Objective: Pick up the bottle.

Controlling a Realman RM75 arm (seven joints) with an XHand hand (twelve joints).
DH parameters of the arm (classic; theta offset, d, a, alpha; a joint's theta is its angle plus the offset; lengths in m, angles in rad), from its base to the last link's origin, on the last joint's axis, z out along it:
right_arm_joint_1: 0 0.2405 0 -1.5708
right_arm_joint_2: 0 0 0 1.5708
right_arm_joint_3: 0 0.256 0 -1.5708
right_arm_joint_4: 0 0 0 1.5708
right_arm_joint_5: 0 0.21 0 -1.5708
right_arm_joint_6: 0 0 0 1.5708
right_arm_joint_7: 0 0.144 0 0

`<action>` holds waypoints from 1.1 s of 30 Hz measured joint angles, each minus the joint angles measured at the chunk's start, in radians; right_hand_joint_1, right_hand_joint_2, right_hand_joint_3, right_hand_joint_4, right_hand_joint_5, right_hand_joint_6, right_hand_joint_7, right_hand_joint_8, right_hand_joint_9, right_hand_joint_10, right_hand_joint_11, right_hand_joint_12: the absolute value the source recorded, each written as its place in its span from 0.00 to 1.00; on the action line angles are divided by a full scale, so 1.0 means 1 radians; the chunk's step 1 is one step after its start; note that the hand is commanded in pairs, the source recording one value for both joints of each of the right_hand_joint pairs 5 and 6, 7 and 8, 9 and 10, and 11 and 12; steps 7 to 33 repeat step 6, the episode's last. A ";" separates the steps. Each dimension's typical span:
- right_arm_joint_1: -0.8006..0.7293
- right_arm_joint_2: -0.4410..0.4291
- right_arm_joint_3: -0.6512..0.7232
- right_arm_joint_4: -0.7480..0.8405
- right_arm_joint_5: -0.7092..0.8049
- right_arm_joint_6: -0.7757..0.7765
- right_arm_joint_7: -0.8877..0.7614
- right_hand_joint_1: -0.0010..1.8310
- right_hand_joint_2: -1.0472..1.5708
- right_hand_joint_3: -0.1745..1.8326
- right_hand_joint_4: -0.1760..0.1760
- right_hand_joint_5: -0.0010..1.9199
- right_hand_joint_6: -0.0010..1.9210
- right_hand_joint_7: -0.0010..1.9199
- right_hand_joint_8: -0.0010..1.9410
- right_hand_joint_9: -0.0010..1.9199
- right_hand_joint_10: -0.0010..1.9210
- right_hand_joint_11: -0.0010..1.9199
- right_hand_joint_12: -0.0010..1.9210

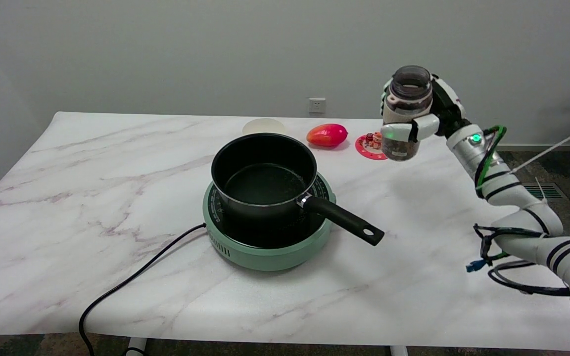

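One bottle aloft, right hand fingers wrapped round | pot, mango-like fruit nearby, prob. clear

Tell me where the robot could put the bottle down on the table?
The right hand holds the bottle in the air. Bare marble table lies left of the green cooker, and in front of it near the cable. It is crowded behind the pot: red fruit, pink dish.

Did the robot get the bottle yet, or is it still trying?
It looks done. The right hand holds the bottle, its fingers wrapped around the middle, up in the air clear of the table. The bottle is upright, to the right of the pot. Nothing of the pickup seems left.
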 measured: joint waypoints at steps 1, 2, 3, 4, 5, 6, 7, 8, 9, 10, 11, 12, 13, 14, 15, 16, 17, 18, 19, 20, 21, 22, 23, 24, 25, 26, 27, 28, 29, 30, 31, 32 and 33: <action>0.006 0.003 0.004 0.011 -0.016 -0.006 0.000 0.85 0.77 0.38 0.50 0.93 0.93 0.88 0.87 0.79 0.79 0.64 0.64; 0.013 0.005 0.008 0.024 -0.034 -0.012 0.000 0.85 0.76 0.38 0.50 0.93 0.92 0.88 0.87 0.79 0.79 0.64 0.64; 0.019 0.008 0.013 0.038 -0.054 -0.019 -0.001 0.86 0.76 0.39 0.50 0.92 0.92 0.88 0.87 0.79 0.79 0.64 0.64; 0.026 0.011 0.018 0.055 -0.077 -0.030 -0.001 0.86 0.75 0.40 0.50 0.92 0.92 0.88 0.87 0.79 0.79 0.64 0.64; 0.031 0.013 0.021 0.067 -0.095 -0.038 -0.001 0.86 0.75 0.41 0.50 0.92 0.92 0.88 0.87 0.79 0.79 0.64 0.64; 0.037 0.015 0.025 0.082 -0.115 -0.047 -0.001 0.86 0.74 0.41 0.50 0.91 0.91 0.87 0.86 0.79 0.79 0.64 0.64; 0.037 0.015 0.025 0.082 -0.115 -0.047 -0.001 0.86 0.74 0.41 0.50 0.91 0.91 0.87 0.86 0.79 0.79 0.64 0.64; 0.037 0.015 0.025 0.082 -0.115 -0.047 -0.001 0.86 0.74 0.41 0.50 0.91 0.91 0.87 0.86 0.79 0.79 0.64 0.64; 0.037 0.015 0.025 0.082 -0.115 -0.047 -0.001 0.86 0.74 0.41 0.50 0.91 0.91 0.87 0.86 0.79 0.79 0.64 0.64; 0.037 0.015 0.025 0.082 -0.115 -0.047 -0.001 0.86 0.74 0.41 0.50 0.91 0.91 0.87 0.86 0.79 0.79 0.64 0.64; 0.037 0.015 0.025 0.082 -0.115 -0.047 -0.001 0.86 0.74 0.41 0.50 0.91 0.91 0.87 0.86 0.79 0.79 0.64 0.64; 0.037 0.015 0.025 0.082 -0.115 -0.047 -0.001 0.86 0.74 0.41 0.50 0.91 0.91 0.87 0.86 0.79 0.79 0.64 0.64; 0.037 0.015 0.025 0.082 -0.115 -0.047 -0.001 0.86 0.74 0.41 0.50 0.91 0.91 0.87 0.86 0.79 0.79 0.64 0.64; 0.037 0.015 0.025 0.082 -0.115 -0.047 -0.001 0.86 0.74 0.41 0.50 0.91 0.91 0.87 0.86 0.79 0.79 0.64 0.64; 0.037 0.015 0.025 0.082 -0.115 -0.047 -0.001 0.86 0.74 0.41 0.50 0.91 0.91 0.87 0.86 0.79 0.79 0.64 0.64; 0.037 0.015 0.025 0.082 -0.115 -0.047 -0.001 0.86 0.74 0.41 0.50 0.91 0.91 0.87 0.86 0.79 0.79 0.64 0.64; 0.037 0.015 0.025 0.082 -0.115 -0.047 -0.001 0.86 0.74 0.41 0.50 0.91 0.91 0.87 0.86 0.79 0.79 0.64 0.64; 0.037 0.015 0.025 0.082 -0.115 -0.047 -0.001 0.86 0.74 0.41 0.50 0.91 0.91 0.87 0.86 0.79 0.79 0.64 0.64; 0.037 0.015 0.025 0.082 -0.115 -0.047 -0.001 0.86 0.74 0.41 0.50 0.91 0.91 0.87 0.86 0.79 0.79 0.64 0.64; 0.037 0.015 0.025 0.082 -0.115 -0.047 -0.001 0.86 0.74 0.41 0.50 0.91 0.91 0.87 0.86 0.79 0.79 0.64 0.64; 0.037 0.015 0.025 0.082 -0.115 -0.047 -0.001 0.86 0.74 0.41 0.50 0.91 0.91 0.87 0.86 0.79 0.79 0.64 0.64; 0.037 0.015 0.025 0.082 -0.115 -0.047 -0.001 0.86 0.74 0.41 0.50 0.91 0.91 0.87 0.86 0.79 0.79 0.64 0.64; 0.037 0.015 0.025 0.082 -0.115 -0.047 -0.001 0.86 0.74 0.41 0.50 0.91 0.91 0.87 0.86 0.79 0.79 0.64 0.64; 0.037 0.015 0.025 0.082 -0.115 -0.047 -0.001 0.86 0.74 0.41 0.50 0.91 0.91 0.87 0.86 0.79 0.79 0.64 0.64; 0.037 0.015 0.025 0.082 -0.115 -0.047 -0.001 0.86 0.74 0.41 0.50 0.91 0.91 0.87 0.86 0.79 0.79 0.64 0.64; 0.037 0.015 0.025 0.082 -0.115 -0.047 -0.001 0.86 0.74 0.41 0.50 0.91 0.91 0.87 0.86 0.79 0.79 0.64 0.64; 0.037 0.015 0.025 0.082 -0.115 -0.047 -0.001 0.86 0.74 0.41 0.50 0.91 0.91 0.87 0.86 0.79 0.79 0.64 0.64; 0.037 0.015 0.025 0.082 -0.115 -0.047 -0.001 0.86 0.74 0.41 0.50 0.91 0.91 0.87 0.86 0.79 0.79 0.64 0.64; 0.037 0.015 0.025 0.082 -0.115 -0.047 -0.001 0.86 0.74 0.41 0.50 0.91 0.91 0.87 0.86 0.79 0.79 0.64 0.64; 0.037 0.015 0.025 0.082 -0.115 -0.047 -0.001 0.86 0.74 0.41 0.50 0.91 0.91 0.87 0.86 0.79 0.79 0.64 0.64; 0.037 0.015 0.025 0.082 -0.115 -0.047 -0.001 0.86 0.74 0.41 0.50 0.91 0.91 0.87 0.86 0.79 0.79 0.64 0.64; 0.037 0.015 0.025 0.082 -0.115 -0.047 -0.001 0.86 0.74 0.41 0.50 0.91 0.91 0.87 0.86 0.79 0.79 0.64 0.64; 0.037 0.015 0.025 0.082 -0.115 -0.047 -0.001 0.86 0.74 0.41 0.50 0.91 0.91 0.87 0.86 0.79 0.79 0.64 0.64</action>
